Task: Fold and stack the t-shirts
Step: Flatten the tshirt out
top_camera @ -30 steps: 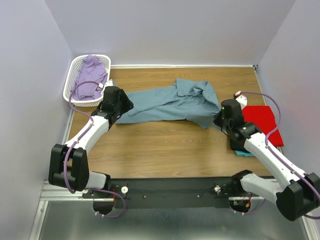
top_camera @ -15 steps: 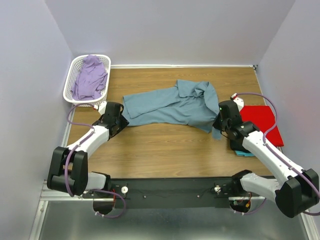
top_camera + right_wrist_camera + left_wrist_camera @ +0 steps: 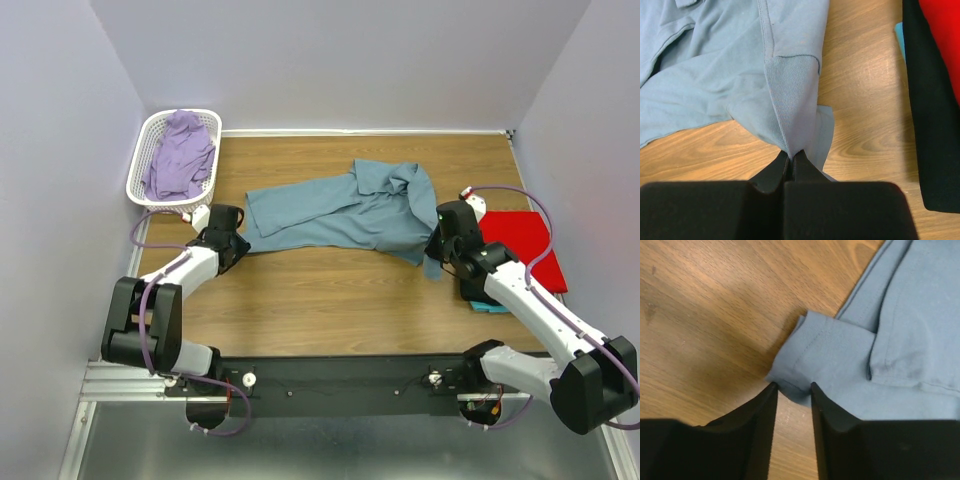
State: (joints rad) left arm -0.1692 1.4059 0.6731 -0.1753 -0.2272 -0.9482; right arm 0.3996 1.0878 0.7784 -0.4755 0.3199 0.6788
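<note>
The dusty blue-grey t-shirt (image 3: 340, 210) lies spread and rumpled across the middle of the table. My left gripper (image 3: 238, 246) sits low at the shirt's left hem corner (image 3: 805, 360). It is open (image 3: 792, 386), with a narrow gap, and the tip of that corner lies between the fingertips. My right gripper (image 3: 433, 262) is shut on a pinched fold at the shirt's right end (image 3: 790, 156), lifting it slightly off the wood. A folded red t-shirt (image 3: 520, 240) (image 3: 942, 40) lies at the right, with a turquoise one (image 3: 490, 307) (image 3: 900, 37) peeking out beneath.
A white lattice basket (image 3: 150, 135) holding purple cloth (image 3: 180, 155) stands at the back left corner. A black layer (image 3: 925, 125) shows under the red shirt. Walls close in on the left, right and back. Bare wood (image 3: 330, 290) lies in front of the shirt.
My left gripper has drawn back toward me from over the shirt's left end to its corner, and its jaws have narrowed. The shirt's left end now lies flatter. The right gripper has barely moved.
</note>
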